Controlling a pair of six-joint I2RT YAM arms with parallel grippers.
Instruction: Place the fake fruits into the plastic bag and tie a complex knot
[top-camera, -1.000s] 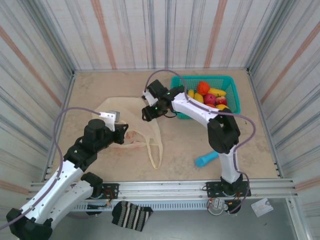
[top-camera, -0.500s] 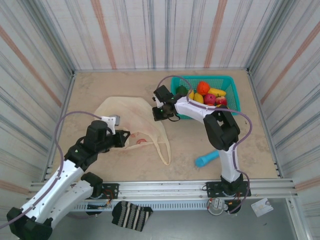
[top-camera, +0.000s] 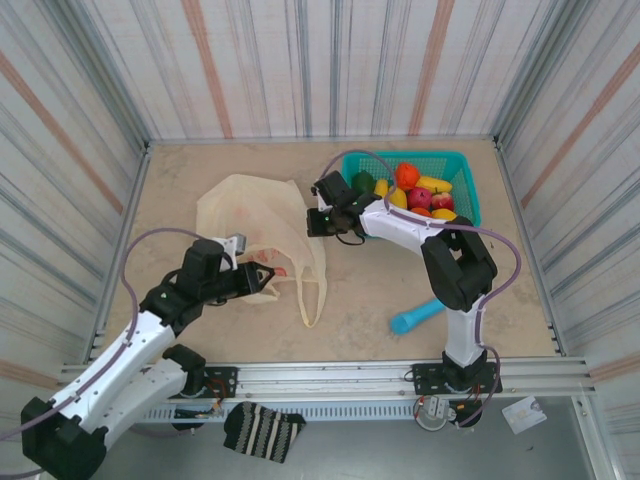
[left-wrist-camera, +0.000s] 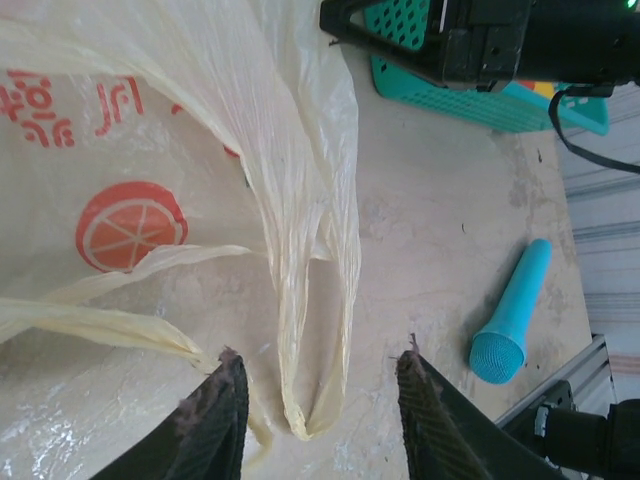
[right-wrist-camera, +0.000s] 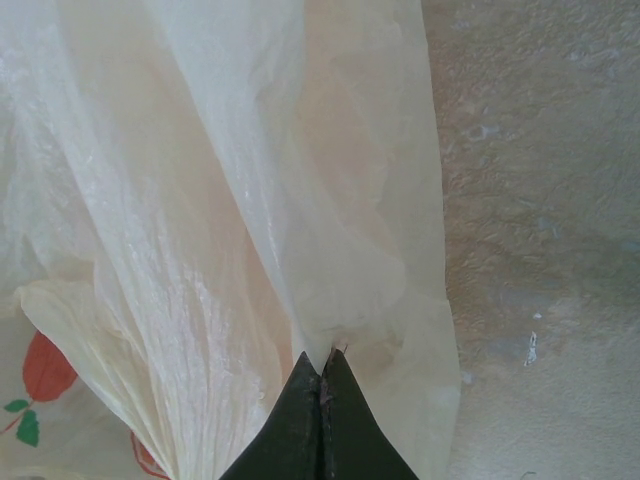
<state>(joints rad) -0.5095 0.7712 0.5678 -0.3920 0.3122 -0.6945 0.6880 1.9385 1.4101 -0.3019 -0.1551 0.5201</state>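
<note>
Cream plastic bag (top-camera: 250, 205) with orange-slice prints lies crumpled on the table (top-camera: 180, 180) between the two arms, with its long handles trailing toward the near edge. The right gripper (right-wrist-camera: 322, 360) has its fingers pressed tight together on a fold of the bag's thin film, on the side of the bag nearest the teal basket (top-camera: 470, 195). The left gripper (left-wrist-camera: 320, 352) is partly open, well above the table, with one handle loop (left-wrist-camera: 288, 330) lying between its fingers. Can't tell if either finger actually touches it. The fruits (top-camera: 420, 197) sit piled in the basket, far right. A blue stick (top-camera: 415, 318) lies on the table by the right arm.
</note>
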